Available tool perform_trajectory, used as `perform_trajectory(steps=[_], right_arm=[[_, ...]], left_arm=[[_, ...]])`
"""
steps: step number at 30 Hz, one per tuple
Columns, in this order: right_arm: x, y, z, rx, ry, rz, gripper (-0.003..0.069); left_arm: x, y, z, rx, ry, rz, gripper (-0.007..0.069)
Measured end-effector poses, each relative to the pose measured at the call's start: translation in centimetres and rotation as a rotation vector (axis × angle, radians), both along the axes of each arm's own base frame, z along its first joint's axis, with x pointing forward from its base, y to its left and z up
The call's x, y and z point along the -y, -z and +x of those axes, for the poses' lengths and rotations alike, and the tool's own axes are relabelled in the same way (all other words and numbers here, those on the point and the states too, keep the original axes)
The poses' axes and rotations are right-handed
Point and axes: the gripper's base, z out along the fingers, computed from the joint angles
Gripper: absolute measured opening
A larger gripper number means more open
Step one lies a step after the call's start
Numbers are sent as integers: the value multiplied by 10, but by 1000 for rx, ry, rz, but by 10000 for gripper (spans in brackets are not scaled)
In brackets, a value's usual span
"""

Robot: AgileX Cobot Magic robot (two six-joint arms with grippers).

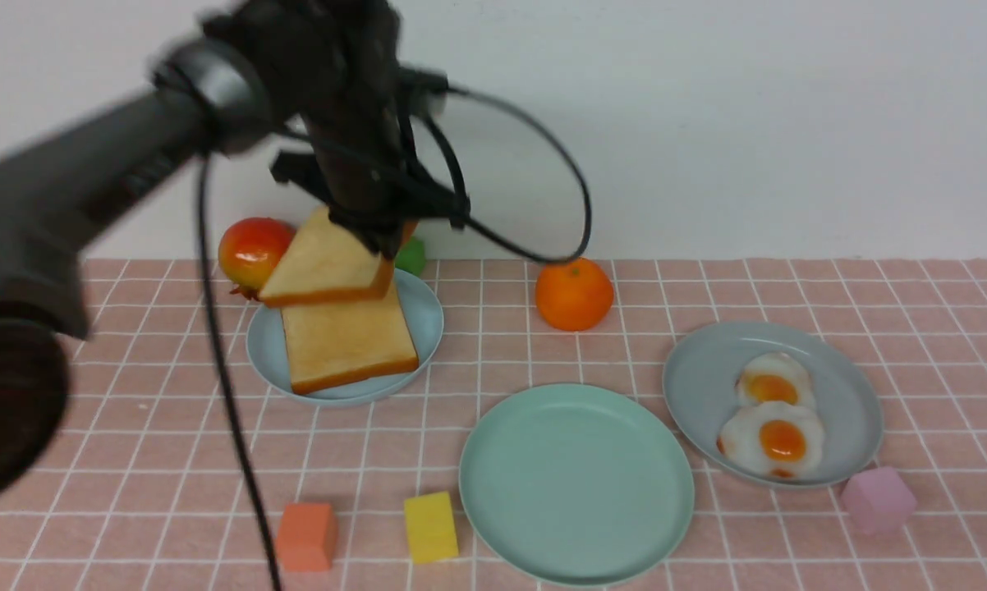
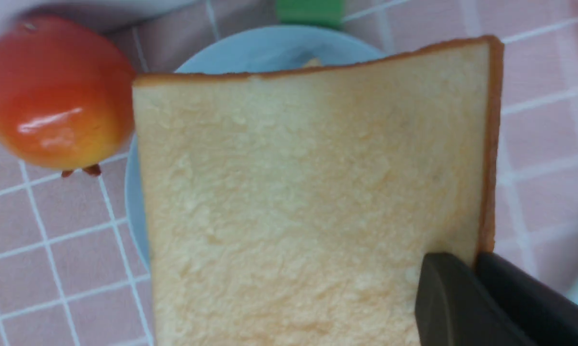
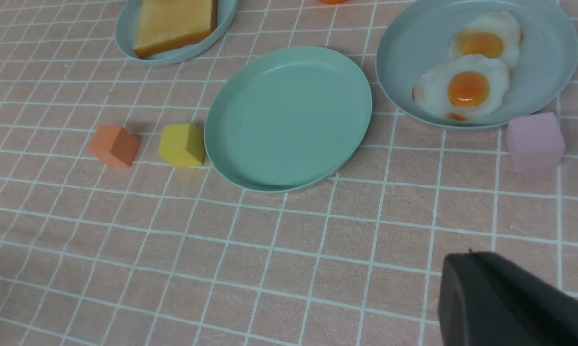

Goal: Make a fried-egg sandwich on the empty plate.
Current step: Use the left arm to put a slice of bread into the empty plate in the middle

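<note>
My left gripper [image 1: 383,238] is clamped on one side of a toast slice [image 1: 325,263], held above the blue plate [image 1: 263,353] at upper left. The green plate [image 1: 576,484] sits bare, down and right of it, with the fried eggs [image 1: 773,443] at far right. My right gripper [image 3: 500,298] is closed. No writing visible.

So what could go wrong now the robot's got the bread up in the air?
The left gripper pinches the lifted toast slice only at one side, and it hangs tilted, so it might slip out before reaching the mint-green plate. The red fruit sits close beside the toast and could get bumped. Later, the larger egg touches the smaller egg on the grey plate, so grabbing one might drag the other.
</note>
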Motion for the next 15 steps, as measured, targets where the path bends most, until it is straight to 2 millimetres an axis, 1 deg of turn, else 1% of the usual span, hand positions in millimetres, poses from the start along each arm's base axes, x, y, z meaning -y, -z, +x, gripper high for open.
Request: perform_trajectory(steps=[1, 2, 3, 5, 6, 7, 8, 9, 11, 12, 14, 15], right_arm=[[0, 0, 0, 0, 1, -2, 32], [0, 0, 0, 0, 1, -2, 32], [0, 0, 0, -2, 2, -7, 32], [2, 1, -1, -7, 5, -23, 32], [2, 1, -1, -7, 5, -23, 32], [3, 2, -3, -6, 9, -41, 32], [4, 2, -5, 1, 12, -51, 32], [4, 2, -5, 3, 15, -54, 32], [6, 2, -9, 20, 24, -74, 32], [7, 2, -10, 27, 27, -80, 32], [8, 2, -11, 35, 30, -86, 32], [8, 2, -13, 39, 32, -90, 32]], left_arm=[[1, -8, -8, -8, 36, -21, 44], [1, -13, -10, 0, 37, -24, 44], [6, -20, -23, -13, 108, -37, 44], [21, -22, -44, -27, 233, -26, 44], [23, -20, -46, -35, 255, -18, 44], [46, -12, -72, -64, 402, 14, 44], [58, 0, -85, -91, 479, 38, 44], [63, 2, -90, -92, 500, 43, 44], [89, 29, -114, -121, 627, 77, 44], [100, 42, -124, -125, 671, 91, 44], [111, 60, -134, -126, 722, 119, 44], [120, 73, -141, -111, 762, 147, 44]])
